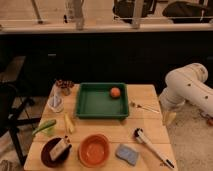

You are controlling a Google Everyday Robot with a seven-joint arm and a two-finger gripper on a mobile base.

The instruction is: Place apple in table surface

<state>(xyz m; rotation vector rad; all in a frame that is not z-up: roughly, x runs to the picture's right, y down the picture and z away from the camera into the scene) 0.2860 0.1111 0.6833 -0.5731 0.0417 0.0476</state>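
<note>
**Apple in tray, not on bare table**

We see the apple point(115, 92) resting inside the green tray point(92, 103), at about 1 o'clock from the tray's centre. The tray sits on the table surface point(116, 131), toward its far edge. An orange bowl point(94, 150) stands at 6 o'clock of the tray, with a blue sponge point(127, 154) and a brush point(150, 146) at 4 o'clock. The gripper point(170, 118) hangs at 3 o'clock, just off the table's right edge and well apart from the apple. We cannot tell its state.
</note>
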